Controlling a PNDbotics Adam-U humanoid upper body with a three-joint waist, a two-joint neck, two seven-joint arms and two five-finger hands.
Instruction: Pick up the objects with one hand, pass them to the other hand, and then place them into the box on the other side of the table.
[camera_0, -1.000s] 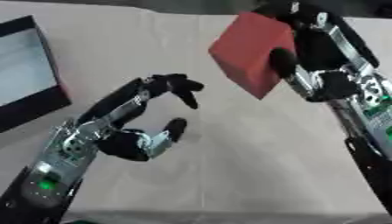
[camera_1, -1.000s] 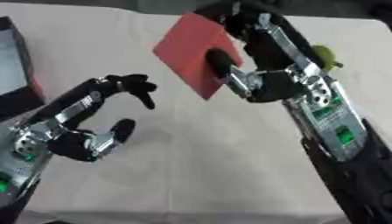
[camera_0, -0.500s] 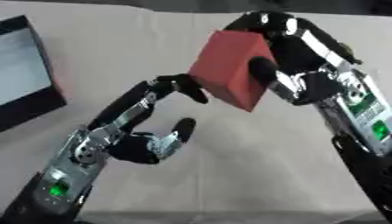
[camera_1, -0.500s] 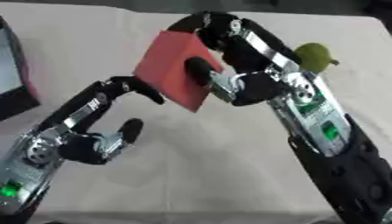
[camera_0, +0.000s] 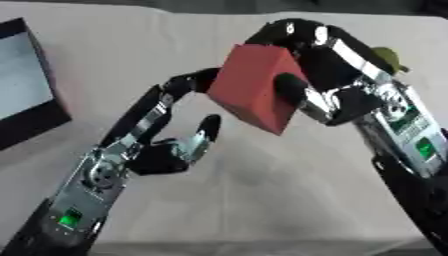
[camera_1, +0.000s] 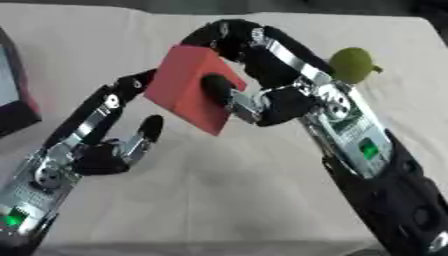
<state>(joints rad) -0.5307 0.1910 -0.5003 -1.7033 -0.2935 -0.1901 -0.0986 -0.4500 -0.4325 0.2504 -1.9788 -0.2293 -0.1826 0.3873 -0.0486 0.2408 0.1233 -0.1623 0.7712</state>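
The right hand (camera_0: 328, 95) reaches in from the right, fingers and thumb curled round the red block (camera_0: 258, 87), holding it tilted above the pale surface (camera_0: 262, 200). The left hand (camera_0: 166, 150) rises beneath, palm sideways, fingers (camera_0: 188, 82) spread and touching the block's left face. A green fruit (camera_1: 353, 62) lies behind the right arm.

Block (camera_0: 258, 87) between both hands, box (camera_0: 26, 95) far left.

Right hand (camera_1: 262, 102) grips red block (camera_1: 191, 87); left hand (camera_1: 105, 147) fingertips touch it.
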